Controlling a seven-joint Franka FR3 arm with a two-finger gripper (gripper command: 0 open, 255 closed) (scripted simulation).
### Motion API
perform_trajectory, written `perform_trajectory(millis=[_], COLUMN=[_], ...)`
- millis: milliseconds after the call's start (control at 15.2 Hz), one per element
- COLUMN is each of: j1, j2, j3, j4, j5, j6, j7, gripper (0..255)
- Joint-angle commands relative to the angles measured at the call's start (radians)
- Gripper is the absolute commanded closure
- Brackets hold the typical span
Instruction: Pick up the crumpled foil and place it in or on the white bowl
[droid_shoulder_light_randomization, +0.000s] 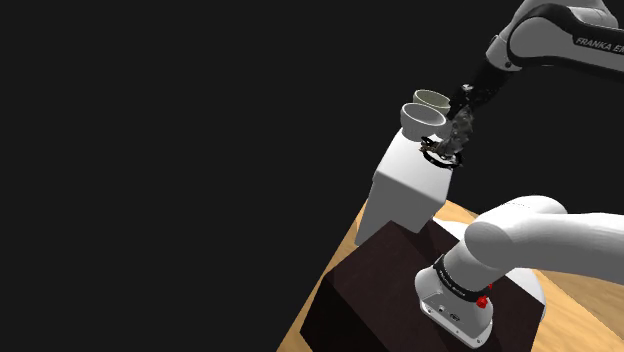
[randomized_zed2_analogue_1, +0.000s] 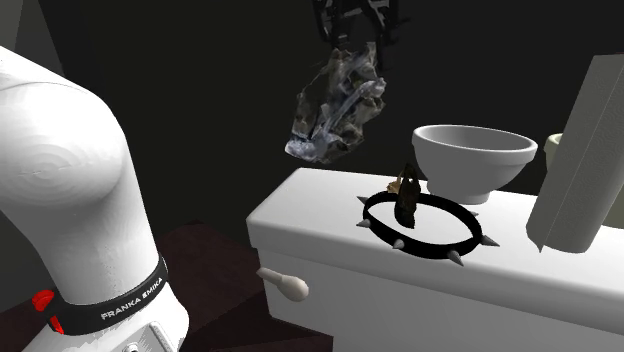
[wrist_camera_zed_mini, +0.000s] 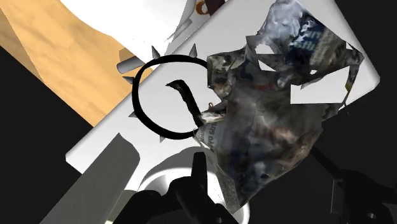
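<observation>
Most of the surroundings are a black area, with a patch of pale wooden floor (wrist_camera_zed_mini: 57, 57) and the dark brown box stand (droid_shoulder_light_randomization: 370, 300) below.

At the second exterior view's left stands the white arm's thick base (randomized_zed2_analogue_1: 70, 200), cut off by the frame. Next comes a plain white block-shaped cabinet (randomized_zed2_analogue_1: 320, 200) with a small white peg-like knob (randomized_zed2_analogue_1: 283, 284) on its front face.

The crumpled silver-grey foil (randomized_zed2_analogue_1: 338, 105) hangs in the air clear of the cabinet top. The fingers of the black gripper (randomized_zed2_analogue_1: 355, 35) pinch its upper end, and the frame's top edge cuts them off. In the wrist view the foil spreads wide between the fingers and hides much of them.

Further right, a black spiked ring (randomized_zed2_analogue_1: 420, 225) lies flat near the cabinet top's front edge. A small dark object (randomized_zed2_analogue_1: 405, 197) that I can't identify stands inside it. The round white bowl (randomized_zed2_analogue_1: 473, 160) stands upright behind the ring, toward the back edge. At the far right a tall pale slab (randomized_zed2_analogue_1: 585, 150) hides whatever is behind it.
</observation>
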Motion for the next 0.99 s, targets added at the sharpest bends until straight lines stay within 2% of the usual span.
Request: perform_trajectory(millis=[0,396,924], j1=[0.002,0.009,0.070], j2=[0.001,0.017,0.349], j3=[0.005,0.017,-0.084], j4=[0.027,0.106,0.368], j5=[0.005,0.019,0.054], j6=[-0.026,-0.089,-0.005], j7=[-0.003,-0.009,-0.076], gripper=[255,255,255])
